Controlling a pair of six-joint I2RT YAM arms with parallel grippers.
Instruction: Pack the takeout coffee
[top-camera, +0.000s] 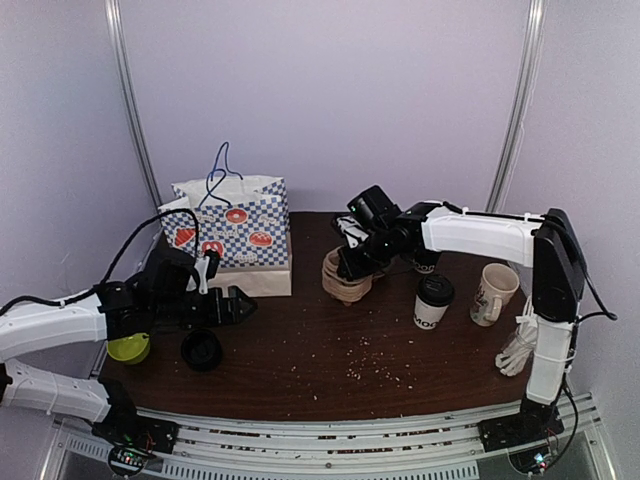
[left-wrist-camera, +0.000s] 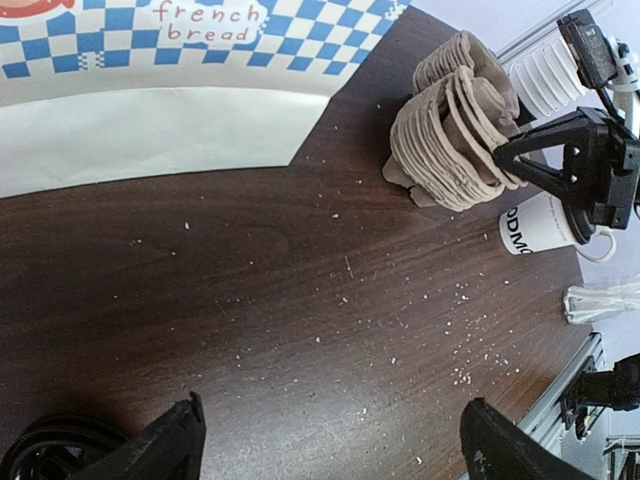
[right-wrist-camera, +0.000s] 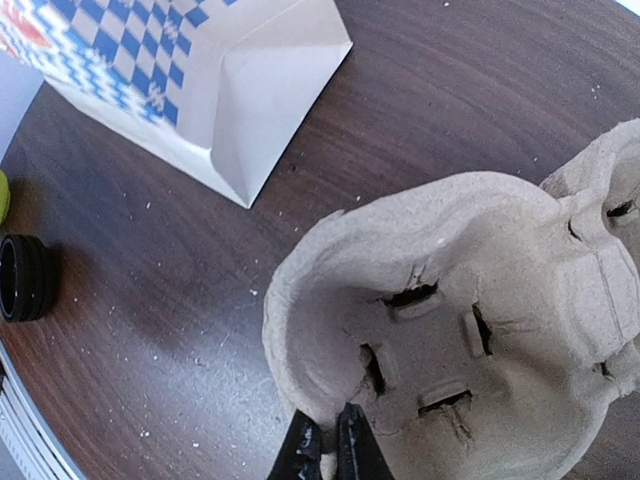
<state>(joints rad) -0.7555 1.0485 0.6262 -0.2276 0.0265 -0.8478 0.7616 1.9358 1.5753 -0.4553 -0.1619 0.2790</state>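
Right hand (right-wrist-camera: 322, 452) is cut off at the bottom edge of its wrist view, fingers pressed together on the rim of the pulp carrier stack (right-wrist-camera: 450, 330); left hand (left-wrist-camera: 330, 415) is spread wide over the tabletop (left-wrist-camera: 300, 300), only its tips showing; the takeout coffee (top-camera: 433, 298) stands upright right of centre, between the carriers and the mug (top-camera: 495, 293), with open tabletop in front of it.
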